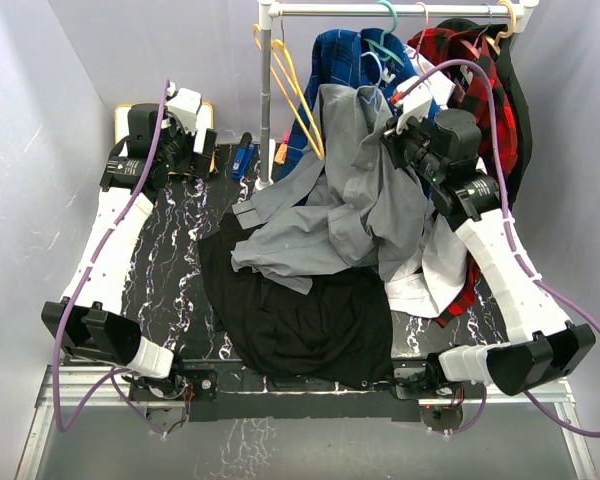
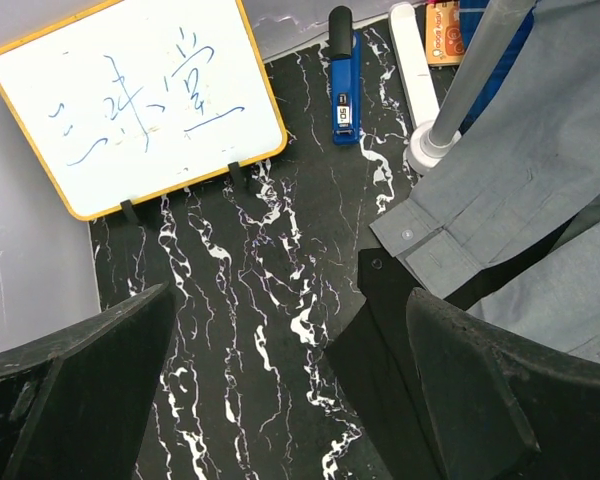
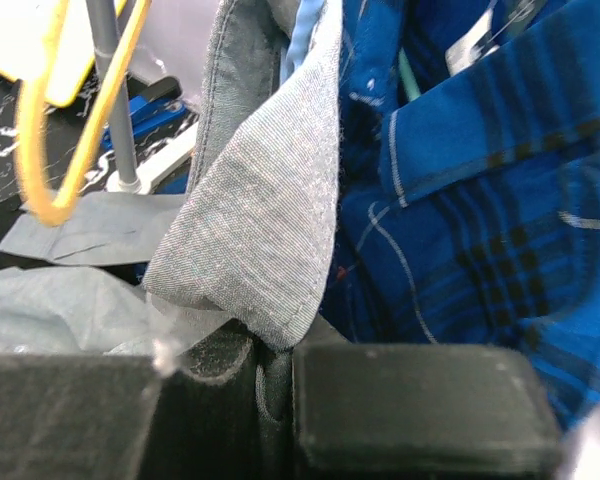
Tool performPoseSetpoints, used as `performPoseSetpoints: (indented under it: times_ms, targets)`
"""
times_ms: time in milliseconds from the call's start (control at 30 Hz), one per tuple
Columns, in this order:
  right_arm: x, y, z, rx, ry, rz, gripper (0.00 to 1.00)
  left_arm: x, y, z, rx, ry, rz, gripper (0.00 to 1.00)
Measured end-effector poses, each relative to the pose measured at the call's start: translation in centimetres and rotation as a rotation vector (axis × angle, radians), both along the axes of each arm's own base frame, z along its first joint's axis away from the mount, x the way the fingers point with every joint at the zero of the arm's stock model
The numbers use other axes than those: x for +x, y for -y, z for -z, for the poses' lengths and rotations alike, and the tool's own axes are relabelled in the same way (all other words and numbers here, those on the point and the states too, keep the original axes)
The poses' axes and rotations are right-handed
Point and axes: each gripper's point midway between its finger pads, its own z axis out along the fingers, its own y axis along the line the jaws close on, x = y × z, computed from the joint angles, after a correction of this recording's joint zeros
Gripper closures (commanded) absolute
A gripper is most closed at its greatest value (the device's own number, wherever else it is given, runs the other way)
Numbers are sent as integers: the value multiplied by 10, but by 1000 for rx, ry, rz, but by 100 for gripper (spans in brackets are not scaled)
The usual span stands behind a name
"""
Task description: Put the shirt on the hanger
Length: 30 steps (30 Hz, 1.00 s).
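The grey shirt hangs from my right gripper and drapes down onto the table; its cuff shows in the left wrist view. In the right wrist view my right gripper is shut on the shirt's collar. A thin light-blue strip of the hanger shows inside the collar; its hook and neck show above the collar. My left gripper is open and empty above the marble table at the far left, its fingers spread wide and apart from the shirt.
The black cloth lies under the grey shirt. The blue plaid shirt, a red plaid shirt, yellow hangers and a teal hanger hang on the rack. A whiteboard and a blue stapler lie far left.
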Motion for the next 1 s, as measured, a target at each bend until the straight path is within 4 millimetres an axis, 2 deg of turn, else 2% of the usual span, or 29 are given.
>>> performPoseSetpoints:
  times_ms: [100,233,567,1000]
  targets:
    - [-3,6,-10,-21,48,16,100,-1,2,1,-5,-7,12,2]
    - [3,8,-18,-35,85,28,100,-5,6,4,-15,-27,34,2]
    - [46,-11,-46,-6,126,10,100,-8,10,8,-24,-46,57,2]
    - [91,-20,-51,23,139,91,100,-9,10,15,-22,-63,58,2]
